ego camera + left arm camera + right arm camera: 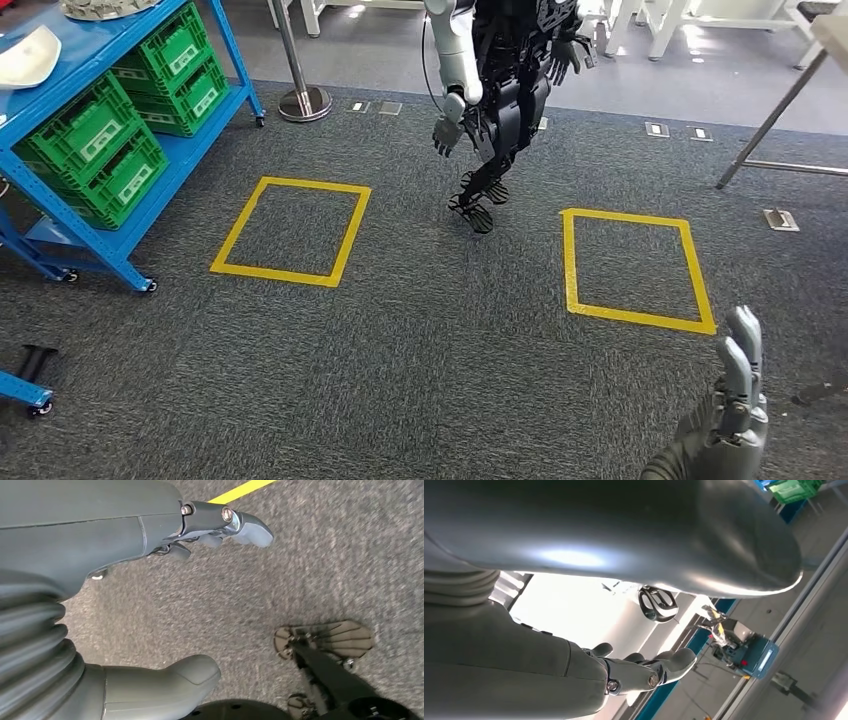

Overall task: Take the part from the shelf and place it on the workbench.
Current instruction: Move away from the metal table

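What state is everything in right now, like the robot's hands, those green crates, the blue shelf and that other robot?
right hand: raised, fingers straight, holding nothing
left hand: hanging over the carpet, holding nothing
blue shelf: on wheels, standing at the far left
green crates: stacked on the shelf's lower levels
white part: lying on the shelf top, untouched
other robot: upright between the two yellow floor squares

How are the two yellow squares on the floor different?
The left yellow square lies right beside the blue shelf with green crates; the right yellow square lies farther from it, nearer the robot's right hand. The left one looks slanted, the right one straighter and taller. Both are yellow tape outlines on grey carpet, with nothing inside.
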Motion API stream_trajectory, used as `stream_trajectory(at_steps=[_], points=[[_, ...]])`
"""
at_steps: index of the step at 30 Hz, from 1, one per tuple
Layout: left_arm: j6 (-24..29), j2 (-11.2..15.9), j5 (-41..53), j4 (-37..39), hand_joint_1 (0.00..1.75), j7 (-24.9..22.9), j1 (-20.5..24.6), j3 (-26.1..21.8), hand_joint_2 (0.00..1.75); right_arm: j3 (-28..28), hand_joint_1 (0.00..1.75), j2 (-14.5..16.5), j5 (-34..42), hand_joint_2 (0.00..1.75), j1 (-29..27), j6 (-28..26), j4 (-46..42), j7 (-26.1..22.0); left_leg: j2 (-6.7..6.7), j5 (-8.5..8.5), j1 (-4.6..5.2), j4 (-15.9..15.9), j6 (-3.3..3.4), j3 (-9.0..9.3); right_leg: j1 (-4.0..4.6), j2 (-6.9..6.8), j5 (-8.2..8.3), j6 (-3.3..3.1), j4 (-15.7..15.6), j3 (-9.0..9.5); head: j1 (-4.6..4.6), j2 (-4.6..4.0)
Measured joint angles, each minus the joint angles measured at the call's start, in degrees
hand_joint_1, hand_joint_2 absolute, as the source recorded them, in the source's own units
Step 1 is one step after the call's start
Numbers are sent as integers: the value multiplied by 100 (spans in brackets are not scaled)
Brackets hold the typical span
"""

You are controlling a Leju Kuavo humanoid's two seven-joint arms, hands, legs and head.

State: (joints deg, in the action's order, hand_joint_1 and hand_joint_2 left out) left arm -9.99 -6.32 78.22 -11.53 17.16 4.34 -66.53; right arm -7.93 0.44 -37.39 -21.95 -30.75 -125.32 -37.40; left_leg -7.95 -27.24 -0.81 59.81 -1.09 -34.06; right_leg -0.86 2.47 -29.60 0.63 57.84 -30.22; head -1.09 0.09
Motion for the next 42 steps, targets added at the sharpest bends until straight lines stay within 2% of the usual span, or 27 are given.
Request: stream_trajectory(at_steps=[1, 3, 5, 6, 7, 8, 10, 12, 14, 15, 17, 19, 20, 21, 22, 24, 26, 28, 30, 32, 34, 36, 37, 38, 39, 41, 42], points=[[0, 1, 2, 1, 0, -14, -6, 1, 175, 0, 0, -2, 31, 0, -2, -14, -1, 0, 132, -74, 14, 149, -20, -82, -4, -83, 18, -47, -26, 9, 21, 0], [0, 1, 4, 3, 0, -45, 10, 2, 175, 0, 0, -9, 95, 0, -9, -48, -2, 0, 513, -411, 42, 740, -25, -391, 12, -262, 31, -116, -52, 17, 67, 0], [0, -2, 5, 4, 0, -75, 34, 2, 175, 0, 0, -24, 137, 0, -14, -108, -2, 0, 682, -731, 41, 1370, -29, -680, 44, -444, 24, -146, -47, 1, 87, 0], [0, -2, 4, 4, 0, -88, 37, 2, 175, 0, 0, -33, 162, 0, -12, -145, -1, 0, 715, -765, 40, 1503, -30, -720, 52, -533, 20, -151, -43, -4, 88, 0], [0, -2, 2, 4, 0, -97, 36, 2, 175, 0, 0, -45, 190, 0, -10, -182, -1, 0, 741, -693, 40, 1426, -29, -649, 57, -616, 15, -152, -39, -6, 88, 0], [0, 1, -2, 3, 0, -101, 34, 1, 175, 0, 0, -59, 221, 0, -6, -206, -1, 0, 787, -543, 41, 1145, -23, -471, 59, -694, 9, -146, -33, -1, 88, 0], [0, 5, -23, 2, 0, -102, 45, 0, 175, 0, 0, -89, 269, 0, -3, -232, -1, 0, 1051, -262, 67, 356, 20, -6, 78, -838, -19, -112, -15, 20, 92, 0], [0, 5, -50, 2, 0, -98, 67, -1, 175, 0, 0, -120, 297, 0, 3, -237, 0, 0, 1208, -177, 100, -61, 102, 204, 102, -969, -47, -60, 0, 41, 80, 0], [0, 4, -69, 2, 0, -94, 60, -1, 175, 0, 0, -139, 313, 0, 21, -244, 1, 0, 1086, -169, 114, -97, 181, 176, 105, -1094, -58, -2, -7, 69, 65, 0], [0, -1, -73, 2, 0, -93, 46, -1, 175, 0, 0, -145, 315, 0, 36, -250, 1, 0, 1019, -151, 105, -117, 211, 184, 92, -1061, -77, 38, 6, 88, 64, 0], [3, -8, -79, 1, 0, -92, 34, -1, 175, -1, 0, -155, 311, 0, 54, -261, 2, 0, 886, -103, 68, -163, 273, 204, 62, -728, -265, 118, 262, 5, 44, 0], [8, -13, -84, -1, 0, -92, 51, -2, 175, -2, 0, -166, 296, 0, 56, -259, 9, 0, 750, -69, 44, -171, 309, 194, 31, -355, -627, 170, 937, -311, 10, 0], [9, -15, -85, -1, 0, -93, 60, -2, 175, -2, 0, -169, 288, 0, 54, -250, 13, 0, 672, -60, 42, -166, 316, 182, 24, -301, -768, 183, 1299, -493, 1, 0], [9, -17, -84, -1, 0, -96, 62, -2, 175, -2, 0, -170, 279, 0, 54, -241, 15, 0, 587, -56, 40, -158, 314, 174, 18, -284, -812, 191, 1531, -621, -3, 0], [8, -21, -84, 0, 0, -99, 58, -2, 175, -2, 0, -171, 273, 0, 55, -233, 16, 0, 499, -53, 37, -148, 308, 169, 11, -278, -740, 193, 1563, -658, -4, 0], [8, -33, -80, 1, 0, -102, 51, -3, 175, -2, 0, -173, 276, 0, 55, -233, 16, 0, 322, -49, 25, -126, 281, 166, -11, -207, -346, 187, 1016, -428, -7, 0], [9, -49, -71, 2, 0, -102, 58, -3, 175, -2, 0, -180, 297, 0, 54, -243, 16, 0, 160, -48, 24, -94, 215, 141, -31, 45, -72, 163, 302, -113, -9, 0], [8, -56, -60, 2, 0, -101, 57, -2, 175, -2, 0, -188, 308, 0, 48, -253, 16, 0, 27, -29, 19, -96, 122, 93, -18, 168, -41, 110, 34, -11, -12, 0], [8, -55, -56, 2, 0, -100, 30, -1, 175, -2, 0, -187, 275, 0, 44, -240, 16, 0, -60, 6, -1, -124, 34, 48, -12, 29, -5, 20, 5, -16, -12, 0], [7, -55, -56, 2, 0, -94, 11, -1, 175, -2, 0, -172, 214, 0, 28, -216, 10, 0, 196, -127, 11, 57, -13, -55, -25, -123, 36, -71, -37, -17, 24, 0], [7, -60, -56, 2, 0, -74, 21, -1, 175, -2, 0, -139, 147, 0, -6, -201, 1, 0, 594, -516, 27, 680, -37, -329, -4, -295, 44, -128, -49, -27, 70, 0], [7, -67, -56, 3, 0, -53, 29, -1, 175, -2, 0, -94, 88, 0, -25, -167, -4, 0, 725, -821, 22, 1342, -57, -598, 27, -482, 36, -154, -41, -38, 81, 0], [7, -69, -56, 4, 0, -48, 24, -1, 175, -2, 0, -69, 60, 0, -27, -129, -7, 0, 742, -827, 22, 1445, -59, -613, 37, -568, 31, -158, -36, -39, 81, 0], [7, -70, -55, 3, 0, -46, 17, -1, 175, -2, 0, -44, 37, 0, -28, -82, -15, 0, 763, -727, 24, 1320, -55, -514, 45, -650, 23, -159, -31, -34, 81, 0], [7, -69, -55, 3, 0, -46, 11, -1, 175, -2, 0, -19, 15, 0, -29, -37, -27, 0, 826, -559, 29, 998, -40, -312, 51, -729, 14, -155, -27, -22, 82, 0], [5, -65, -52, 0, 0, -46, 17, -1, 175, -2, 0, 26, -32, 0, -30, 19, -57, 0, 1102, -294, 62, 215, 28, 129, 74, -870, -15, -125, -14, 9, 80, 0], [4, -64, -51, -1, 0, -46, 26, -1, 175, -2, 0, 43, -56, 0, -31, 37, -73, 0, 1204, -239, 82, -29, 67, 254, 85, -930, -29, -102, -8, 20, 75, 0]])
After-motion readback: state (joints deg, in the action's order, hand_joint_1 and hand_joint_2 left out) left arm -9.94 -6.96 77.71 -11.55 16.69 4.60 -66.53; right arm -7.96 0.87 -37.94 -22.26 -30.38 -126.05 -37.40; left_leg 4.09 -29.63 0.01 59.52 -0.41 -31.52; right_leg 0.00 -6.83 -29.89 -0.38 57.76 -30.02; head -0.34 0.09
